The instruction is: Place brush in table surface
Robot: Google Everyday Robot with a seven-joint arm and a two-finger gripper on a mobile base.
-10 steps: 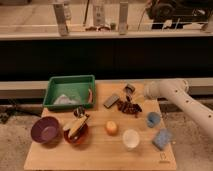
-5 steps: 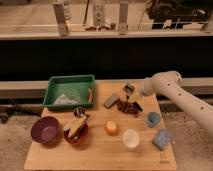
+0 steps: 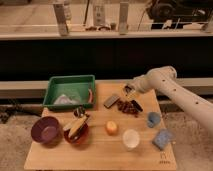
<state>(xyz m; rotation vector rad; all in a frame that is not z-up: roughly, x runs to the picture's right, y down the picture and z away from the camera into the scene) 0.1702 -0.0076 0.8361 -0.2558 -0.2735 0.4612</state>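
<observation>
The robot's hand hangs wide open with nothing in it at the back of the desk. It is just above the dark red grapes and near the flat grey block. The little dark brush lies on the wood of the desk, right beside the grapes and just under the hand. I think the hand is open so it can go round the brush, or because the brush is already down where it belongs, but I cannot tell which.
</observation>
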